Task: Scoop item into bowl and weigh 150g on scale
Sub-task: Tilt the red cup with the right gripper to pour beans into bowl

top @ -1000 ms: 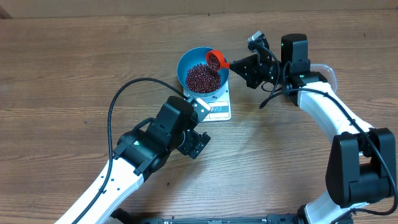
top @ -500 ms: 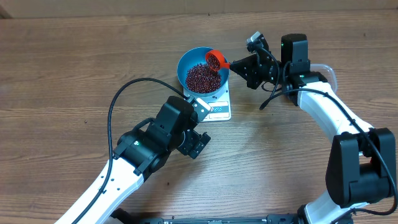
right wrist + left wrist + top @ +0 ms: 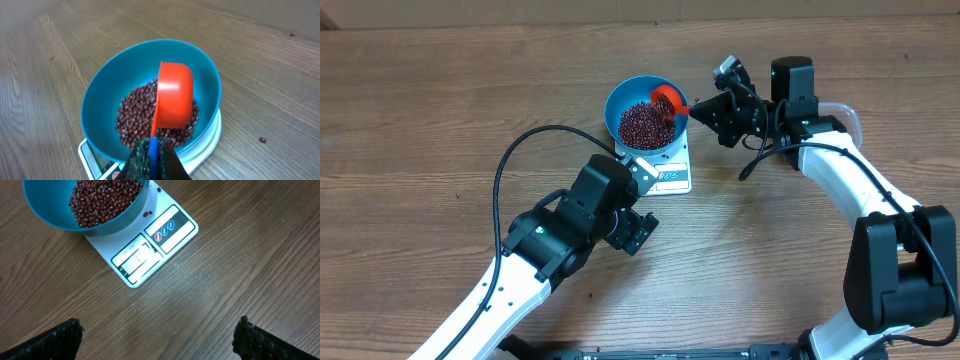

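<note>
Right gripper (image 3: pixel 154 149) clamped on orange scoop (image 3: pixel 174 100), tipped over bowl (image 3: pixel 97 107) (beans (image 3: pixel 132 115) inside); left gripper (image 3: pixel 159 332) apart.

The scale (image 3: pixel 152 247) has a display too blurred to read. The bowl (image 3: pixel 45 207) is cut off at upper left. The scoop (image 3: pixel 173 97) faces away, its inside seen only from overhead.

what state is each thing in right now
bowl, upright on the scale, partly full
beans, heaped inside the bowl
scale, flat on the table, carrying the bowl, display unreadable
scoop, tipped over the bowl, mouth facing sideways
right gripper, shut on the scoop's handle
left gripper, open, empty, over the table
loose bean, lying on the scale beside the bowl
</note>
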`<state>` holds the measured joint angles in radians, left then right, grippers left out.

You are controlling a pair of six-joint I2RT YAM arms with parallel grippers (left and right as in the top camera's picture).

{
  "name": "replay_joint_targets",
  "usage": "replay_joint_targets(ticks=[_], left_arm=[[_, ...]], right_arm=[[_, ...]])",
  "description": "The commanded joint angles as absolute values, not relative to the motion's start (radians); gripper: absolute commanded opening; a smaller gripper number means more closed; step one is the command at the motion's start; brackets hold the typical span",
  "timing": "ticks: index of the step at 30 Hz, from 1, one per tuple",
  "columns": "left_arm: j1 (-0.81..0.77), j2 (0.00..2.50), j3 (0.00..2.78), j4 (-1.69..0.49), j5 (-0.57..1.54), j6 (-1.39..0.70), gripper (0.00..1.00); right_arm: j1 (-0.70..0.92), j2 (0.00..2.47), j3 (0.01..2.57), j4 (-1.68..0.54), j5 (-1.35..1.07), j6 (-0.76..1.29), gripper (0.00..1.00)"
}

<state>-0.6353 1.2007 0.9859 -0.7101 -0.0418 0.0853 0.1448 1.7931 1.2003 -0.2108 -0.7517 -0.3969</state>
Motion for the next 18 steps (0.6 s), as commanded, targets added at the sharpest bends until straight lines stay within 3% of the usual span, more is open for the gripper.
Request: replay_joint_targets(ticks=[1,18], left_arm=[[-0.635,1.208,0.984,-0.706,-0.049,0.097,0.99],[-0.635,1.208,0.984,-0.706,-0.049,0.097,1.00]], right_arm=[[0.145,1.797,1.197,-0.226,-0.760,-0.470,0.04],[0.145,1.797,1.197,-0.238,-0.760,-0.507,0.04]])
